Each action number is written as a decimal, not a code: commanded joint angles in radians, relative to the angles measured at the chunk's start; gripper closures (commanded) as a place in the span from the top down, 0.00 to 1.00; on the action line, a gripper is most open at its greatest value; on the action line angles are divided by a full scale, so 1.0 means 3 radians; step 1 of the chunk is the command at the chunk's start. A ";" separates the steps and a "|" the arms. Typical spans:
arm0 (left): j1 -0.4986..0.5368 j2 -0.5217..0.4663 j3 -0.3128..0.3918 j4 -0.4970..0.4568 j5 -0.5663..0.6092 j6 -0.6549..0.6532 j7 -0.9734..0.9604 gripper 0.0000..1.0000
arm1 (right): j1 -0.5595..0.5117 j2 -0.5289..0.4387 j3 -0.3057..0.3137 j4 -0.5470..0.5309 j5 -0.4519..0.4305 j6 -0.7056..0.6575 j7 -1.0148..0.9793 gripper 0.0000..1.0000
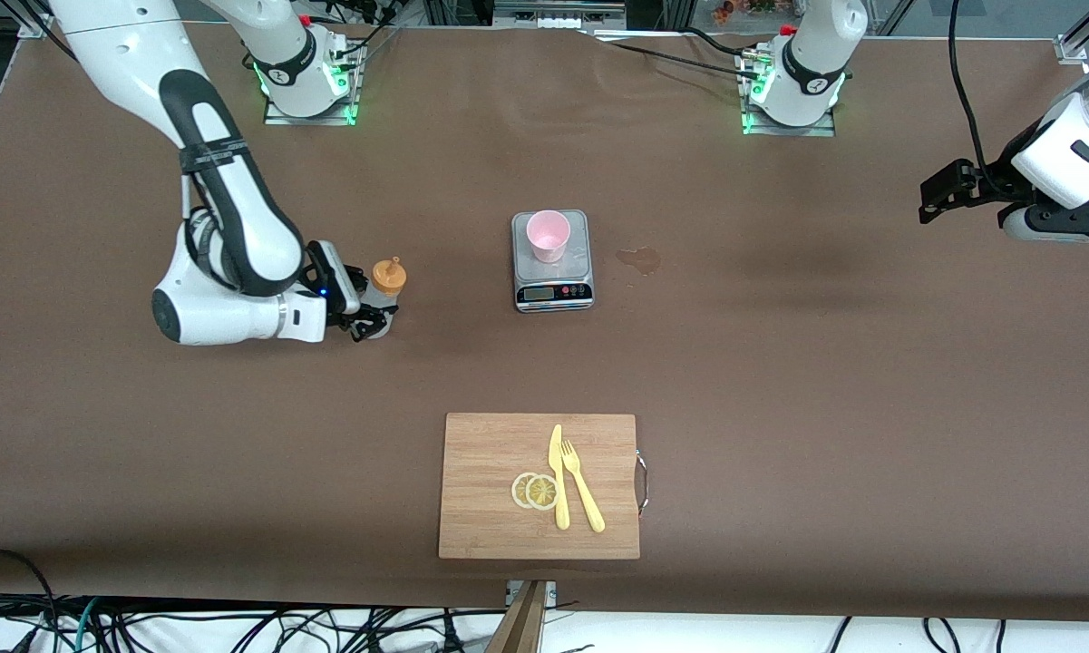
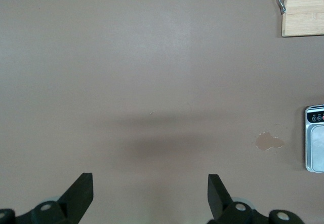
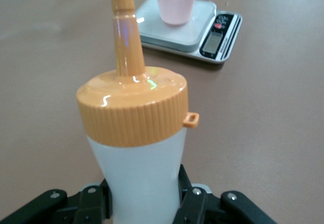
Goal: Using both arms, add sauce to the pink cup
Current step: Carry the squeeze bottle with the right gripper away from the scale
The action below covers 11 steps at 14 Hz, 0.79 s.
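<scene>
- The sauce is held off the table, its long axis a little tilted and its orange nozzle pointing up; the cap carries a small tab at its rim.
- It is toward the right arm's end of the table from the grey scale, well apart from it.
- The right gripper is clamped on the bottle's whitish body, below the cap, one finger on each side.
- The pink cup stands upright on the scale's plate, mouth up.
- The left gripper waits in the air toward the left arm's end from the scale, fingers spread wide and holding nothing.
- The brown table shows a small wet spot just beside the scale.
- A wooden board lies nearer the front camera than the scale.
</scene>
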 commanded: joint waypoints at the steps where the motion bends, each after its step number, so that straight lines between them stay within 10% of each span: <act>1: 0.0003 0.0013 -0.0012 0.0087 0.0112 -0.0076 0.0035 1.00 | -0.0235 -0.0080 0.0045 -0.0067 0.0128 -0.0241 -0.0155 0.47; 11: 0.0003 0.0028 -0.0007 0.0128 0.0117 -0.0081 0.0045 1.00 | -0.0732 0.0140 0.0040 -0.0328 0.0787 -0.0742 -0.0798 0.48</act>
